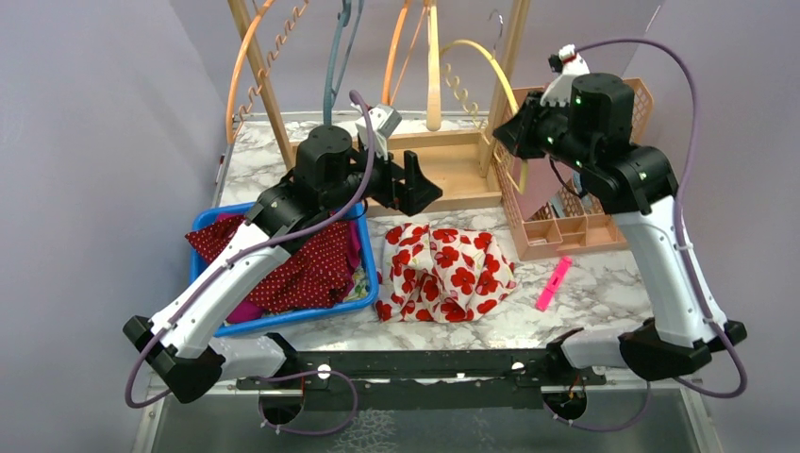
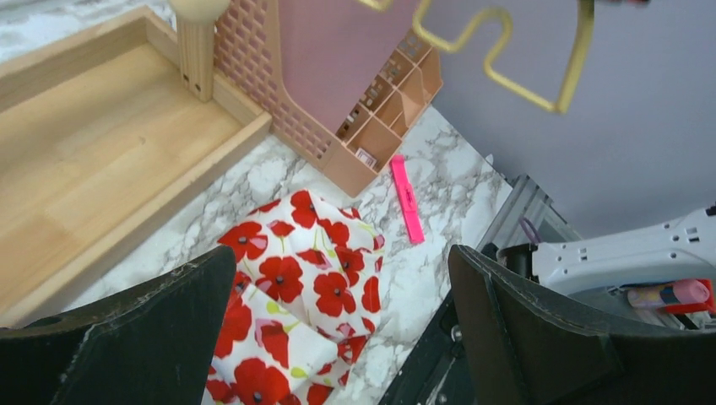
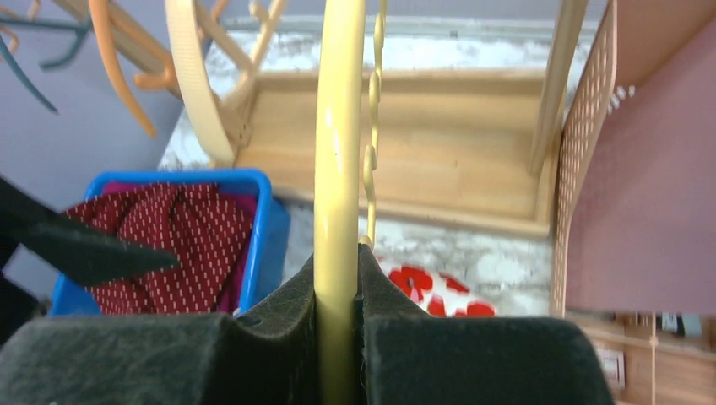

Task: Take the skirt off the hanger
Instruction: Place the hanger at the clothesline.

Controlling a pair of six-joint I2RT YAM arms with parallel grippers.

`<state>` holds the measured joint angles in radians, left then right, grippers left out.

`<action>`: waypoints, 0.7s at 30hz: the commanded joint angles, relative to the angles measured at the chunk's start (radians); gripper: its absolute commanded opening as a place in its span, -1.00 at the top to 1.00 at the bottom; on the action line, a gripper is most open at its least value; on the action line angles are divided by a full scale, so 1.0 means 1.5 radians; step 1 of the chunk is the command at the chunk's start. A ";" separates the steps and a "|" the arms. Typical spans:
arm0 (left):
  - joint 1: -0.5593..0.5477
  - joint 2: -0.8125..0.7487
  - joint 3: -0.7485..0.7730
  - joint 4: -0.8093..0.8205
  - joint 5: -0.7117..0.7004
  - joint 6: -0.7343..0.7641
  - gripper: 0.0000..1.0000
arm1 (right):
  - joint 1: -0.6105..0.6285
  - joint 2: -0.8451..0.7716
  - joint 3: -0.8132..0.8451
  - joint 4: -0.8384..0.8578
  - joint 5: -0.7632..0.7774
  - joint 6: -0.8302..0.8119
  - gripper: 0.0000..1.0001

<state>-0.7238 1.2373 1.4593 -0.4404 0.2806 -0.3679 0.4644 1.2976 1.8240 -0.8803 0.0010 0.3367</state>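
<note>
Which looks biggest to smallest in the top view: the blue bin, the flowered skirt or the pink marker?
1. blue bin, the largest even though it is partly covered
2. flowered skirt, bunched up and somewhat smaller
3. pink marker, clearly the smallest

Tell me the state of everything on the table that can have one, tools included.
skirt, off the hanger, crumpled on the table
hanger, bare, clamped in the right tool
left tool, open, empty, above the skirt
right tool, shut on the hanger
bin, filled with cloth
marker, lying flat on the table
</note>
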 commanded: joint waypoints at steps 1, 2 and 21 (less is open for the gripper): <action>0.001 -0.048 -0.037 -0.026 -0.019 -0.030 -0.98 | 0.001 0.056 0.086 0.095 0.038 -0.022 0.98; 0.001 -0.055 -0.045 -0.027 -0.017 -0.033 -0.98 | 0.001 0.067 0.100 0.104 0.043 -0.022 0.99; 0.001 -0.081 -0.065 -0.115 0.009 0.012 -0.98 | -0.020 0.286 0.333 0.131 0.050 -0.012 0.98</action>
<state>-0.7238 1.1263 1.3598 -0.5808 0.2768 -0.3836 0.4538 1.7058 2.2829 -0.7563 0.0990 0.2905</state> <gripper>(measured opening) 0.987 0.119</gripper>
